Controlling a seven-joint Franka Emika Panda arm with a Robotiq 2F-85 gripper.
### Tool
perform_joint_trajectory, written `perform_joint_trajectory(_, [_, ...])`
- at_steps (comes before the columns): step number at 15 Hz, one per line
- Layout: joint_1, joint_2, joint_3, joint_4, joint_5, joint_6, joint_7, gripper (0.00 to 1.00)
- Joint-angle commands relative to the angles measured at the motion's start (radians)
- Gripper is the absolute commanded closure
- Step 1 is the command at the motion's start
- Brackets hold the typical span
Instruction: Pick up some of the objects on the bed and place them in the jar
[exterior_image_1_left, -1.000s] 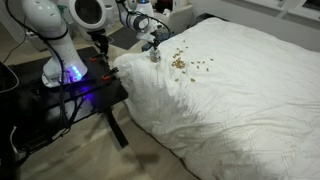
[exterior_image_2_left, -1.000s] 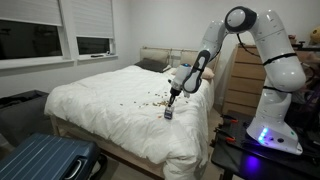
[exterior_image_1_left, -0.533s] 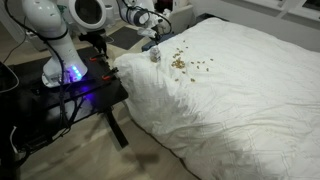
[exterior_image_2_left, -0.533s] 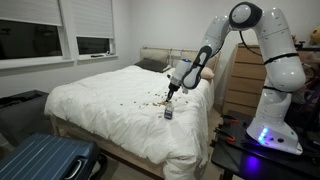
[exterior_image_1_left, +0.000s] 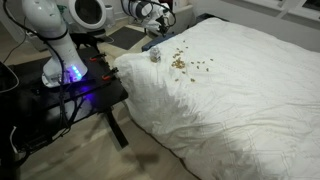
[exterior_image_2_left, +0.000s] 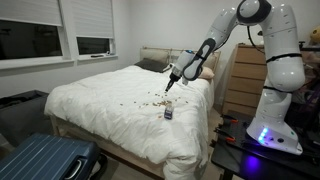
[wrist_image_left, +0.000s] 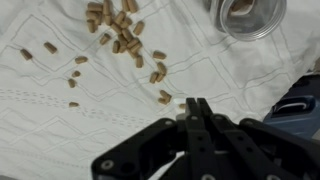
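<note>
The jar (exterior_image_1_left: 154, 55) stands upright on the white bed (exterior_image_1_left: 235, 95) near its edge, also seen in an exterior view as a small pale cylinder (exterior_image_2_left: 168, 113). The objects (exterior_image_1_left: 181, 63), tiny tan bits, lie scattered beside it on the duvet (exterior_image_2_left: 152, 100). My gripper (exterior_image_1_left: 160, 17) hangs well above the jar and the scatter (exterior_image_2_left: 168, 88), shut, with nothing showing between its fingers. From the wrist, the shut gripper (wrist_image_left: 197, 103) points over the duvet, the objects (wrist_image_left: 115, 30) spread at upper left and the jar (wrist_image_left: 247, 15) at the top right.
The robot base stands on a black table (exterior_image_1_left: 75, 88) against the bed's side. A blue suitcase (exterior_image_2_left: 45, 160) lies on the floor by the bed's foot. A wooden dresser (exterior_image_2_left: 245, 80) and a pillow (exterior_image_2_left: 155, 64) sit near the headboard.
The gripper has risen from just over the jar to well above it, staying shut. Jar and objects have not moved.
</note>
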Motion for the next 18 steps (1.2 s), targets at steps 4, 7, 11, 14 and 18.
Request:
perform_joint_trajectory(4, [0.058,-0.086,-0.163,-0.017,0.011,-0.023,0.081,0.37])
perform_joint_trajectory(7, [0.078,-0.095,-0.214,-0.013,0.014,-0.070,0.109,0.15])
perform_joint_trajectory(11, [0.025,-0.124,-0.159,-0.006,0.024,-0.260,0.120,0.00])
perform_joint_trajectory(14, [0.003,-0.143,-0.126,0.002,0.037,-0.364,0.121,0.00])
perform_joint_trajectory(18, [-0.014,-0.131,-0.105,0.012,0.019,-0.429,0.125,0.00])
